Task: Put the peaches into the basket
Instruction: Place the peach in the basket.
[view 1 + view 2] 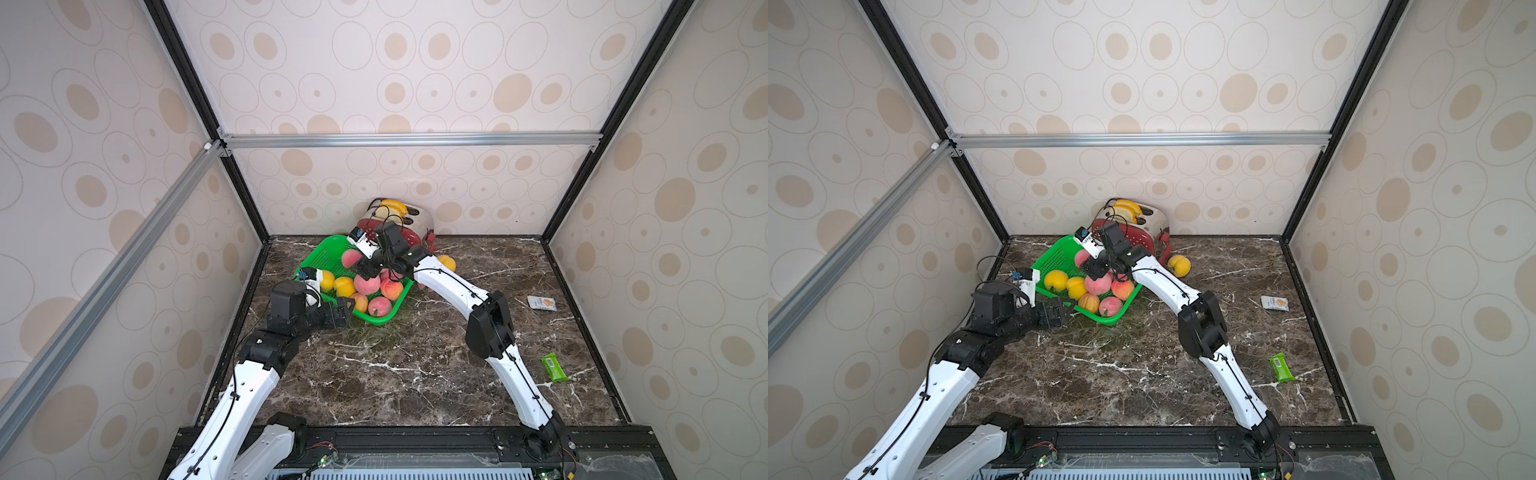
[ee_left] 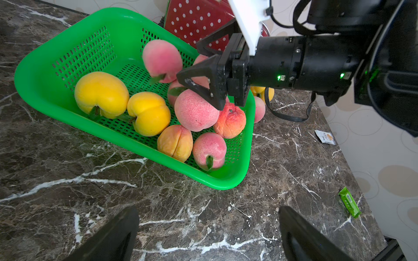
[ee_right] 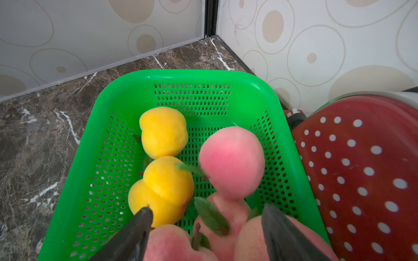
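The green basket sits at the back of the table, left of centre, and holds several peaches. Two are yellow; the others are pink or orange. My right gripper hovers open over the basket's right half. A blurred pink peach hangs free just ahead of its fingers. My left gripper is open and empty at the basket's near left edge. An orange-yellow peach lies on the table right of the basket.
A red white-dotted toaster with bread slices stands against the back wall, right behind the basket. A white sachet and a green snack bar lie near the right wall. A pink peach rests outside the basket's right side.
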You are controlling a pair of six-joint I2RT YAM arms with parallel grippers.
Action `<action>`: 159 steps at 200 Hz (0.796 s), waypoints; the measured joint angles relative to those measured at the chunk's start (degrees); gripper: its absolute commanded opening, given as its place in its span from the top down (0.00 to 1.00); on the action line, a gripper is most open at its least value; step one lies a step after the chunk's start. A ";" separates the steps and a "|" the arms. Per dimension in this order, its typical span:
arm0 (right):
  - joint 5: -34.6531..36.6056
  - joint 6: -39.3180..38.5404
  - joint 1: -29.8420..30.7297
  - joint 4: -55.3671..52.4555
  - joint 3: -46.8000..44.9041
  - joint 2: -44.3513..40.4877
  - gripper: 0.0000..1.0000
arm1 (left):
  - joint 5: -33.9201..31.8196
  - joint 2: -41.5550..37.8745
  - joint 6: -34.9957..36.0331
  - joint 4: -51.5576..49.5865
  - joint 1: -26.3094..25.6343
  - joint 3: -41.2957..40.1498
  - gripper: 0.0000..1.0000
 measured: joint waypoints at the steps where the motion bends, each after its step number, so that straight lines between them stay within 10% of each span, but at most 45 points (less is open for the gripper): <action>1: 0.02 0.00 0.00 0.00 0.00 0.00 0.20 | 0.00 0.00 0.00 0.00 0.00 0.00 0.01; 75: 0.66 0.02 0.02 -0.04 -1.49 -0.52 0.20 | -0.04 0.07 0.02 -0.02 0.00 0.00 0.01; 159: 4.17 -0.35 -0.13 6.51 -29.79 -22.12 0.13 | 0.20 0.66 0.24 -0.37 0.02 0.00 0.01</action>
